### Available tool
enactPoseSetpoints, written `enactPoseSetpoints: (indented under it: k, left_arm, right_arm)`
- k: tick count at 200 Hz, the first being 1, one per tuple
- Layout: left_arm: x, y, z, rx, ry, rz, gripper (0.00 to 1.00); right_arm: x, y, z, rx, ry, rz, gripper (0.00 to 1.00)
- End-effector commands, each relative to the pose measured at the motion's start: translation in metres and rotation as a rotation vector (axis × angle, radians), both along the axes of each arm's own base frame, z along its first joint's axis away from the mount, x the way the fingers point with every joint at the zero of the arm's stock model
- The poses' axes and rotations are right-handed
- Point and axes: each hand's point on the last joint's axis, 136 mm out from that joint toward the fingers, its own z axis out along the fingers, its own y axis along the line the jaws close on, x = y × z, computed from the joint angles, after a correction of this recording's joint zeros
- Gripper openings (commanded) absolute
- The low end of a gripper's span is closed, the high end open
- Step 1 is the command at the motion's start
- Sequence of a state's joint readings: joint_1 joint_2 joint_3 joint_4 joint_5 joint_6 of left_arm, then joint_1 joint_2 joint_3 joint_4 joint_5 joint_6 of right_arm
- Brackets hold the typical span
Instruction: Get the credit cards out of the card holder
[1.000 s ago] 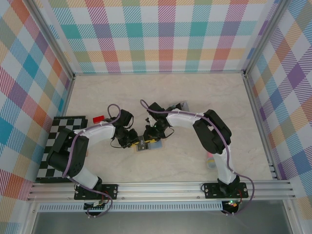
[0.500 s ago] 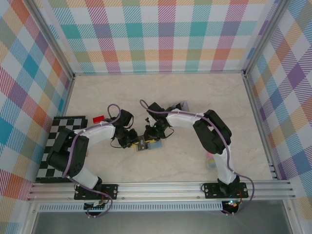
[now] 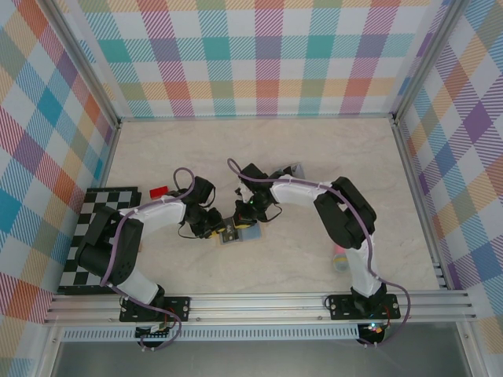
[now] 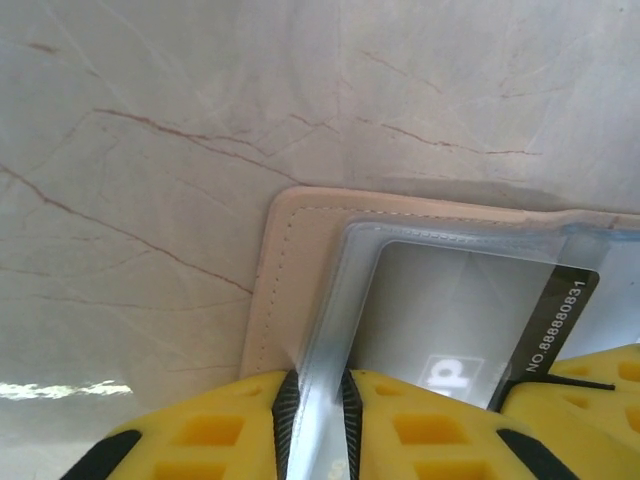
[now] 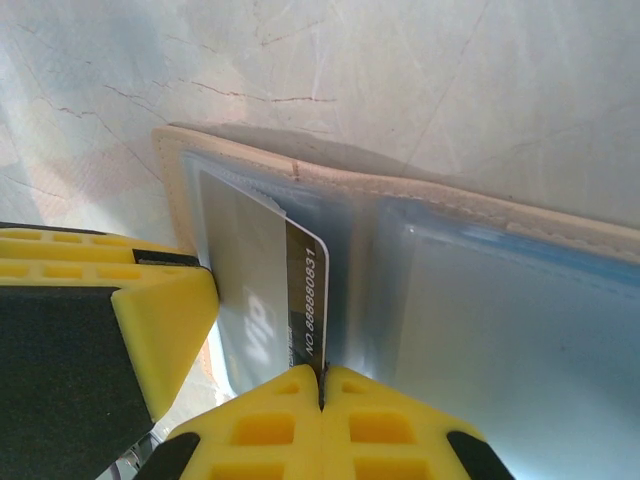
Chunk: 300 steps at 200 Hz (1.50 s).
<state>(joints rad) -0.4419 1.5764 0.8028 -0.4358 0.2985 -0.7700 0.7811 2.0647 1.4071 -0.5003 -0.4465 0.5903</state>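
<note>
Wallet [image 4: 268,290] lies open and flat, lining up, mid-desk between the two arms. One card [image 5: 305,300] sits in the clear pocket on the half nearest the left hand. The end with the black number stripe is past the pocket mouth and the rest is under the plastic, so it's partly out, not free.

Right hand [image 5: 322,385]: fingers fully closed, with the seam right on that card's near edge at the stripe. Reads as a pinch on the card, which is thin enough for the pads to meet around it.

Left hand [image 4: 316,395]: fingers slightly parted over the wallet's near edge, with the clear sleeve loose between the pads. Looks like it's not anchoring the wallet. The two hands are just beside each other over it.

Red card [image 3: 159,191] lies alone on the desk [image 3: 314,149], well apart from the wallet and just beside the top edge of the checkered board [image 3: 98,206]. I'd count that one as done.

My read on progress: a bit past halfway, with one card out and the other gripped and partly slid. What's left is to pull it clear of the pocket with the left hand anchoring the wallet, then set it down. The wallet's other half looks empty in the right wrist view, but there's glare on the plastic, so I can't be sure.
</note>
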Motion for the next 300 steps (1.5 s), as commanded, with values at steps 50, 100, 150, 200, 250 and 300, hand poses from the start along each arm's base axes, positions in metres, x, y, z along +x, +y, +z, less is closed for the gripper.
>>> enactPoseSetpoints:
  k: [50, 100, 150, 200, 250, 300]
  left_arm:
    - [-0.014, 0.008, -0.010, 0.058, 0.057, -0.006, 0.22]
    - [-0.006, 0.006, 0.001, 0.060, 0.031, -0.024, 0.20]
    - [0.011, -0.001, 0.031, 0.035, -0.033, -0.029, 0.23]
    - [0.029, -0.016, 0.078, -0.133, -0.140, -0.001, 0.47]
    - [0.048, -0.039, 0.136, -0.484, -0.287, 0.004, 0.79]
    - [0.054, -0.055, 0.165, -0.681, -0.362, -0.048, 0.81]
  right_arm:
    - [0.004, -0.022, 0.011, -0.025, -0.036, -0.026, 0.00]
    - [0.008, -0.025, 0.023, -0.009, -0.064, -0.029, 0.00]
    - [0.011, -0.036, 0.048, 0.008, -0.146, -0.009, 0.00]
    - [0.018, -0.043, 0.087, 0.143, -0.184, -0.018, 0.00]
    - [0.026, -0.038, 0.134, 0.418, -0.132, -0.039, 0.00]
    - [0.035, -0.040, 0.174, 0.634, -0.088, -0.042, 0.00]
